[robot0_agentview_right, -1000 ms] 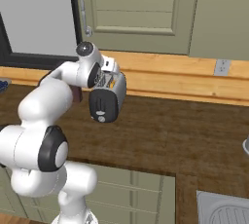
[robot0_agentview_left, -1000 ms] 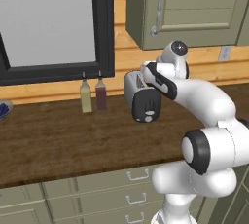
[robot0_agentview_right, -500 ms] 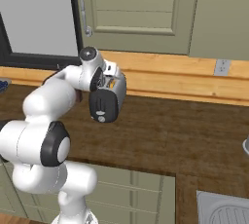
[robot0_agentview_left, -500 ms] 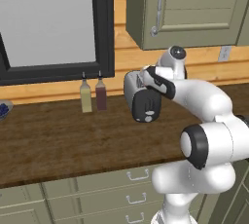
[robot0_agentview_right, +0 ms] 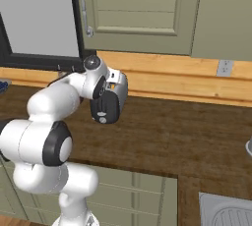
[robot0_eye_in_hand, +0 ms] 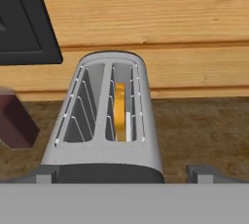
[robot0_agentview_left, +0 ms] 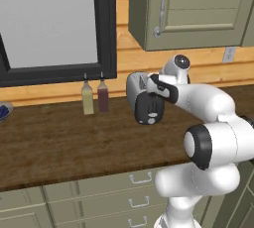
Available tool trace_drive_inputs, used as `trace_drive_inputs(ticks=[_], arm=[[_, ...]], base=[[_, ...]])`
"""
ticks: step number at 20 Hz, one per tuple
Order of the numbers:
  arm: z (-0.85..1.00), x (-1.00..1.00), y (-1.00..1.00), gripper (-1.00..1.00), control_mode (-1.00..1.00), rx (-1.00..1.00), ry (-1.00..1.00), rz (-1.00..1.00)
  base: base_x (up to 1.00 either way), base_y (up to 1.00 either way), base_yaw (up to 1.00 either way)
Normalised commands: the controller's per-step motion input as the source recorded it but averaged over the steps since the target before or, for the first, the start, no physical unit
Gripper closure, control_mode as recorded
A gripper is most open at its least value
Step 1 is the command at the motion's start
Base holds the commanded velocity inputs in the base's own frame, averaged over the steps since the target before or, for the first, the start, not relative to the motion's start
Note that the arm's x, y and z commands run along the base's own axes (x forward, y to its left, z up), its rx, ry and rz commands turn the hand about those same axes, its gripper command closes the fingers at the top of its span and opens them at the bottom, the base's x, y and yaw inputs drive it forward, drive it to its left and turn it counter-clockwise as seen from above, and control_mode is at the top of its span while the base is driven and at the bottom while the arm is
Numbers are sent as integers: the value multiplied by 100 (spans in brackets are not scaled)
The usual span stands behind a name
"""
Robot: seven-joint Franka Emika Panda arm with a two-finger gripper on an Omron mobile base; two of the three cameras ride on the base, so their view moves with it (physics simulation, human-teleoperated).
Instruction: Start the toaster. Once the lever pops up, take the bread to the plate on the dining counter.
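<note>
silver-grey toaster (robot0_eye_in_hand: 104, 121) stands on the dark wood surface (robot0_agentview_left: 59, 142) against the wooden wall, the bread (robot0_eye_in_hand: 119, 112) down in its right slot. claw (robot0_eye_in_hand: 119, 173) hovers just above the toaster's near end, spread wide, holding nothing. two bottles (robot0_agentview_left: 95, 96) stand to the toaster's left.

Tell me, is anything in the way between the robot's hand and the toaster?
No, nothing visible is in the way. The gripper hangs open right above the near end of the toaster, with a finger tip on each side. The bread sits in one slot. The two bottles stand off to one side.
</note>
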Motion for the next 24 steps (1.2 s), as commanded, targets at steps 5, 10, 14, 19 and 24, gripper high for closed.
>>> trace_drive_inputs(ticks=[5,10,14,19,24], arm=[[-9,3,0,-100,-100,0,-8,0],[0,10,0,-100,-100,0,-9,0],[-2,7,0,-100,-100,0,-8,0],[-17,5,0,-100,-100,0,-3,0],[-26,0,0,-100,-100,0,0,0]], base=[[0,0,0],[0,0,0],[0,0,0],[0,0,0],[0,0,0]])
